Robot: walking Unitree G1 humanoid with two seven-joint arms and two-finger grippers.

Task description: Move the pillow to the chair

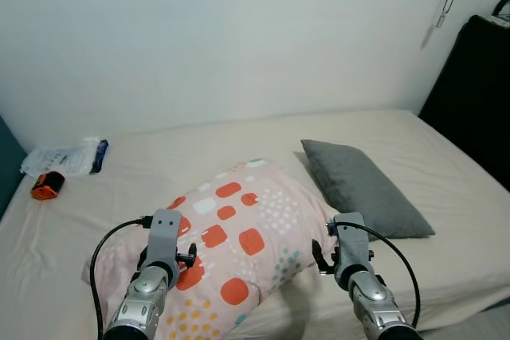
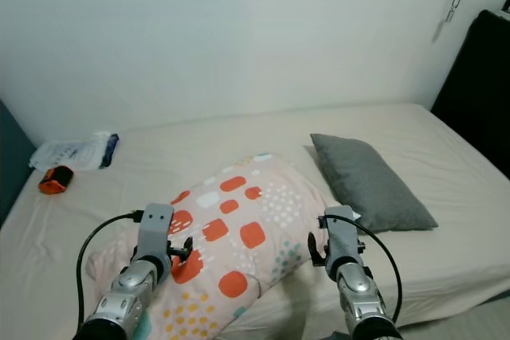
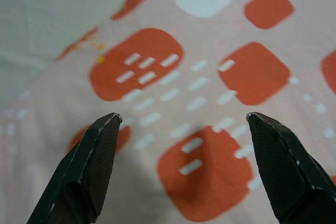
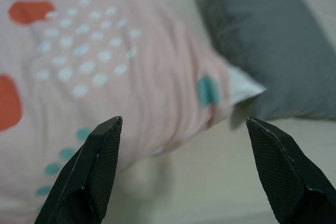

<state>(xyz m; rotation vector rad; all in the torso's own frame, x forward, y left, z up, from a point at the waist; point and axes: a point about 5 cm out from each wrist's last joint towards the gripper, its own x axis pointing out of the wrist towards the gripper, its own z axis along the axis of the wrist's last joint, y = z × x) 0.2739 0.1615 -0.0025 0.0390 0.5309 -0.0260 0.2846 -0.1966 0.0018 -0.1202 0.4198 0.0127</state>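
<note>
1. Pillow (image 1: 231, 236), pink with orange squares, lies on the near part of the bed (image 1: 446, 157), between my two arms.
2. My left gripper (image 3: 181, 124) hangs over its left side, fingers wide apart; my right gripper (image 4: 181, 127) hangs at its right edge, fingers equally spread, nothing held.
3. I judge it light, soft and squashy, so I would pinch the two side edges and lift with both arms.
4. Just right of it lies a grey pillow (image 1: 362, 185), near enough to snag.
5. Far left, well apart, sit an orange object (image 1: 46, 185) and a plastic packet (image 1: 64, 157).
6. I see no chair.
</note>
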